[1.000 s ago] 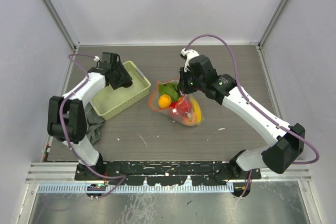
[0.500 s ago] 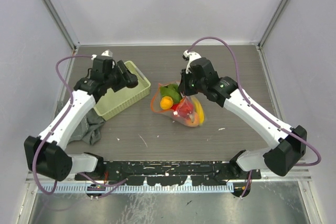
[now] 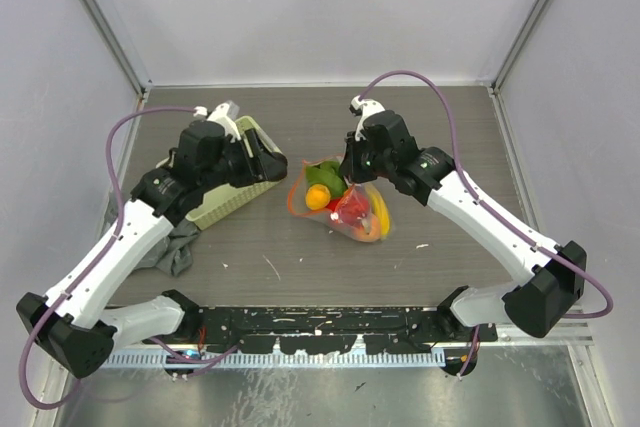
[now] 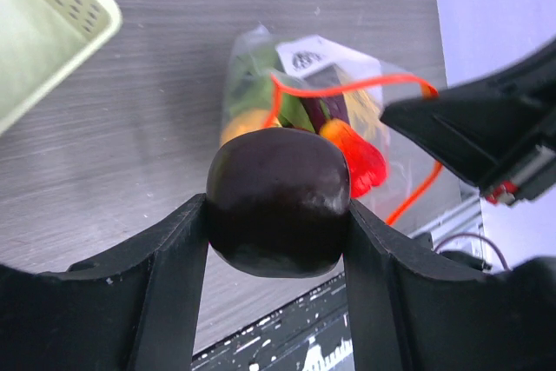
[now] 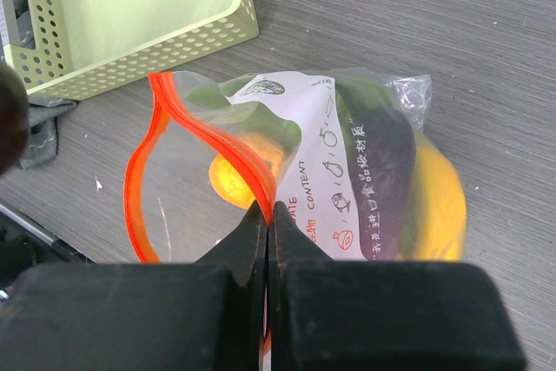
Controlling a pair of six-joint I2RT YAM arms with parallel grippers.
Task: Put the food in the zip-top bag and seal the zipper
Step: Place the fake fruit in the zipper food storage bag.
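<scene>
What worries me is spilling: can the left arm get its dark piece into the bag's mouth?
Probably yes: the right claw pinches the zipper, holding the bag mouth open, and only bare table separates it from the dark piece in the left claw.

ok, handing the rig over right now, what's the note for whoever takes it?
Left tool: shut on the dark brown piece, above the table near the basket, facing the bag mouth.
Right tool: shut on the zipper, holding the zip-top bag open.
Done: the green leaf, orange piece, red piece and banana are in the bag, mid-table.
Left to do: drop the dark piece through the mouth, then press the zipper shut along its length.
</scene>
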